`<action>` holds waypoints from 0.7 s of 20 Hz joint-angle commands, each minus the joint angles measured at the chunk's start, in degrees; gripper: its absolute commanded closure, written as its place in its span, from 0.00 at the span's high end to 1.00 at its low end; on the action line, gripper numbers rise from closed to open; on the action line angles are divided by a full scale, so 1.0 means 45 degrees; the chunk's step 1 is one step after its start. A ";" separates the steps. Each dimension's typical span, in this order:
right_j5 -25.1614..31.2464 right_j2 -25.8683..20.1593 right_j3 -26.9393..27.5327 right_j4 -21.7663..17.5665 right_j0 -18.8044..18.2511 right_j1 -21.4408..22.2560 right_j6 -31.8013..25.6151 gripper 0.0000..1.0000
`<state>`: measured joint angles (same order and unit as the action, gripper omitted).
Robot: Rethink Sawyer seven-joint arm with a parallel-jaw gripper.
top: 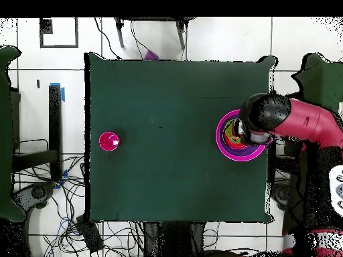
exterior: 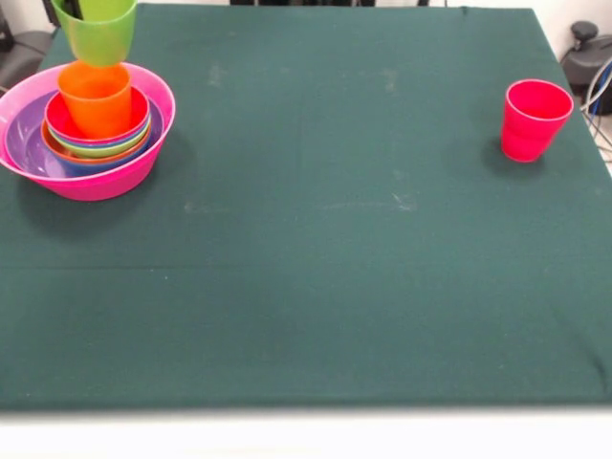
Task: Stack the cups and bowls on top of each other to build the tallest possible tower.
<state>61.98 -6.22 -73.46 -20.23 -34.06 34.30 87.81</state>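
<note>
We see the tower [exterior: 86, 129] at the table's far left corner in the front view: nested bowls in a pink bowl [exterior: 96, 182], an orange cup [exterior: 95, 98] upright inside, a lime green cup [exterior: 97, 33] just above it. 1 red-pink cup [exterior: 534, 119] stands upright, well apart.

At the upper left of the front view, the pink bowl [exterior: 143, 164] and the bowls nested inside it look like smooth, glossy plastic, as do the orange cup [exterior: 95, 98] and the lime green cup [exterior: 98, 38] above it. The red-pink cup [exterior: 532, 120] at the right has the same shiny plastic look. The table [exterior: 316, 268] wears a matt dark green cloth with faint pale scuffs.
</note>
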 commanded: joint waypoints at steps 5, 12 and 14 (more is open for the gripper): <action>-0.1372 -0.1663 -0.1403 -0.1433 -0.0303 -0.0552 -0.3247 0.00; -0.2155 -0.1835 -0.1653 -0.1758 -0.0389 -0.0825 -0.2706 0.00; -0.2143 -0.1900 -0.1660 -0.1749 -0.0399 -0.0842 -0.2670 0.00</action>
<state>55.83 -8.35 -76.18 -24.29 -36.04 33.86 87.81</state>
